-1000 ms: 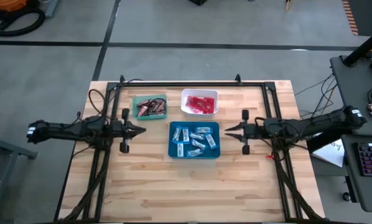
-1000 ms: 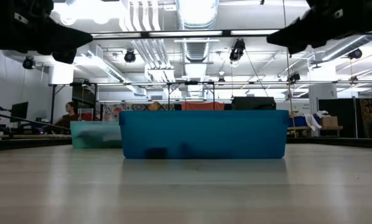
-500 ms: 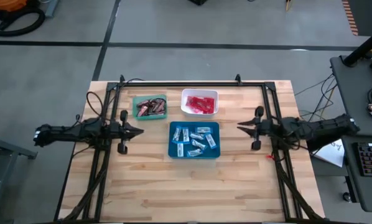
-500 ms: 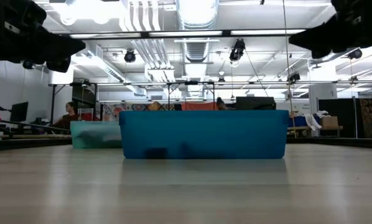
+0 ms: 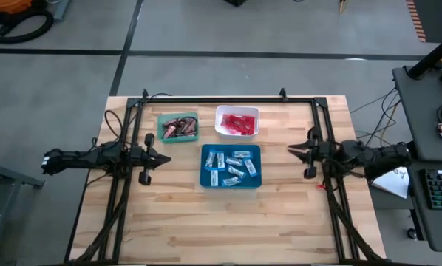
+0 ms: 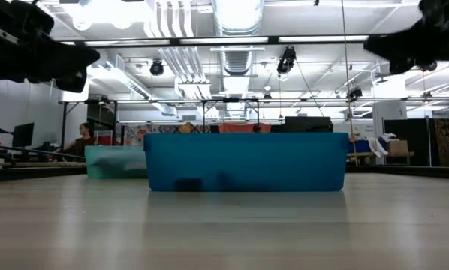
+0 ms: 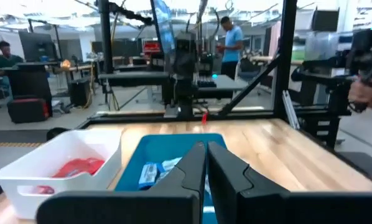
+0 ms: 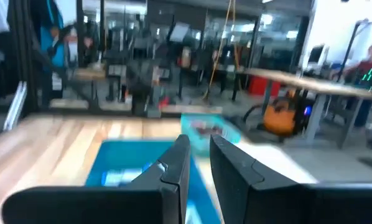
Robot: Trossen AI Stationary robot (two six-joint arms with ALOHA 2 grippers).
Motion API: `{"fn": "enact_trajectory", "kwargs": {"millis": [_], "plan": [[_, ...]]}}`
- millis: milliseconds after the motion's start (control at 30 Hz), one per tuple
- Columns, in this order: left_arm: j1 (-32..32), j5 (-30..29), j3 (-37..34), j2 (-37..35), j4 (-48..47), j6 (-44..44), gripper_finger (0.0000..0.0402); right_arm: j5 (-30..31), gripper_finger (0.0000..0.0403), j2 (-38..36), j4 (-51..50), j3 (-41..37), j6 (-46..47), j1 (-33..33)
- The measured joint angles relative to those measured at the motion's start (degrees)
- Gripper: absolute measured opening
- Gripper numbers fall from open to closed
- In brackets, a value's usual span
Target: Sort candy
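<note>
Evidently sorting is complete: dark brown bars (image 5: 178,128) lie in the green tray (image 5: 162,136), red packets (image 5: 237,123) in the white tray (image 5: 220,111), blue-and-white bars (image 5: 231,165) in the blue tray (image 5: 206,182). Judged step: retreat to rest. Done well, each arm withdraws level and clear of the tray rims. Left gripper (image 5: 164,156) hovers beside the blue tray, fingers nearly closed, empty. Right gripper (image 5: 293,150) hovers opposite, a narrow gap between its fingers, empty. Against the frame a second ago, the right gripper has drawn back toward the table edge; the left has moved slightly outward.
</note>
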Motion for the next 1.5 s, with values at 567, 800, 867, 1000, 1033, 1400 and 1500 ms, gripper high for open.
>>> {"fn": "enact_trajectory", "kwargs": {"millis": [567, 800, 867, 1000, 1033, 1400, 1500], "plan": [[0.00, -11.95, 0.13, 1.85, -1.32, -0.38, 0.0000, -1.15, 0.0057, 1.43, 5.31, -5.72, 6.12, -0.33], [0.00, -11.99, 0.13, 3.06, -1.31, -0.39, 0.0000, -1.16, 0.0061, 1.41, 5.61, -5.74, 9.58, -0.33], [0.00, -11.99, 0.13, 3.13, -1.29, -0.39, 0.0000, -1.16, 0.0059, 1.42, 5.64, -5.77, 9.59, -0.33], [0.00, -11.99, 0.13, 3.58, -1.30, -0.39, 0.0000, -1.14, 0.0060, 1.41, 5.65, -5.77, 9.58, -0.33], [0.00, -11.99, 0.13, 3.69, -1.28, -0.39, 0.0000, -1.14, 0.0061, 1.41, 5.59, -5.77, 9.60, -0.33], [0.00, -12.01, 0.11, 5.12, -0.87, -0.39, 0.0000, -1.14, 0.0059, 1.45, 5.63, -5.79, 9.55, -0.33], [0.00, -12.01, 0.11, 5.44, -0.83, -0.39, 0.0000, -1.14, 0.0061, 1.41, 5.63, -5.81, 9.58, -0.33]]}}
